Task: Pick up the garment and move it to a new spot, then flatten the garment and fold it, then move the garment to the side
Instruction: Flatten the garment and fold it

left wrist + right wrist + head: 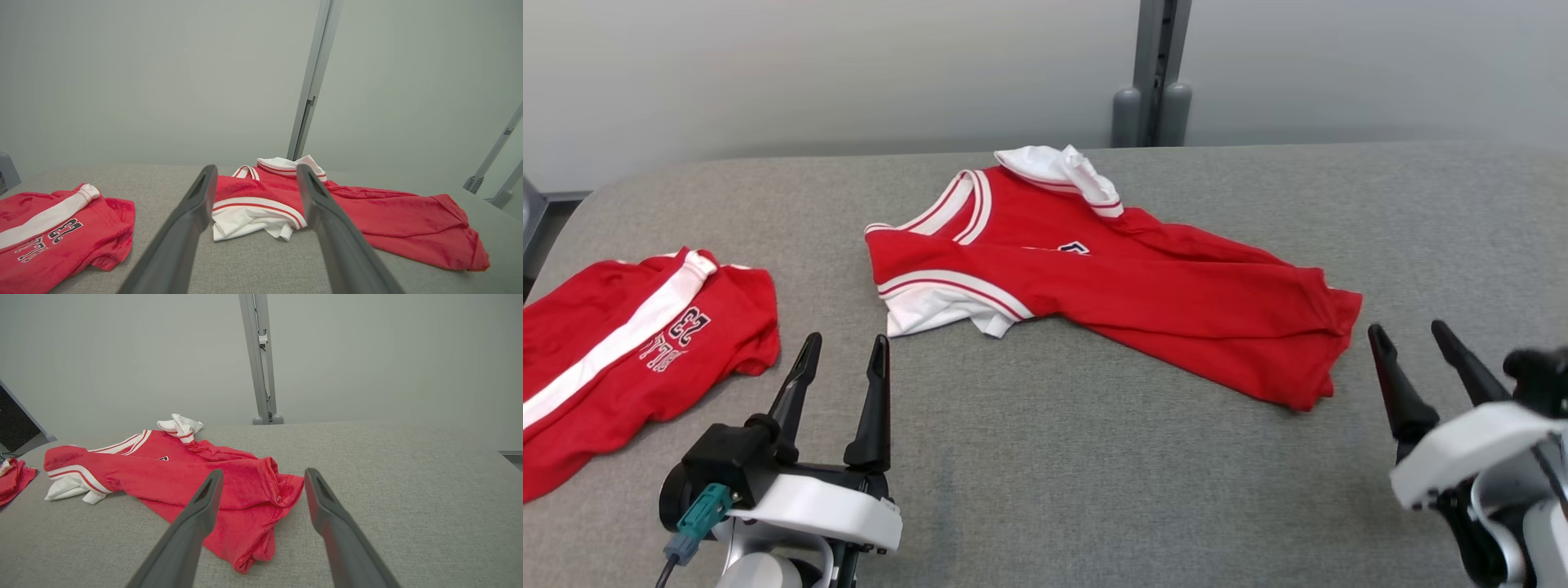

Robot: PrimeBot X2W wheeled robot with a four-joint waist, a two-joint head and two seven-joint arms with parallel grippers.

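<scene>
Clearly we are dealing with soft, light cloth: the red knit jersey with white-and-red striped trim will sag and drape from wherever we pinch it, cannot break, and should drag rather than slide on the grey woven tabletop. We judge the best holds to be the white-banded shoulder end nearest our left gripper and the red hem corner near our right gripper, so it lifts stretched rather than bunched. Both grippers stand with fingers wide apart, holding nothing, just short of the cloth. The jersey lies mid-table, rumpled, neck end to our left and hem to our right, a white flap turned up at its far edge and a scrap of dark print showing at a fold. A second red garment with a white stripe and dark numerals lies well apart at our left.
</scene>
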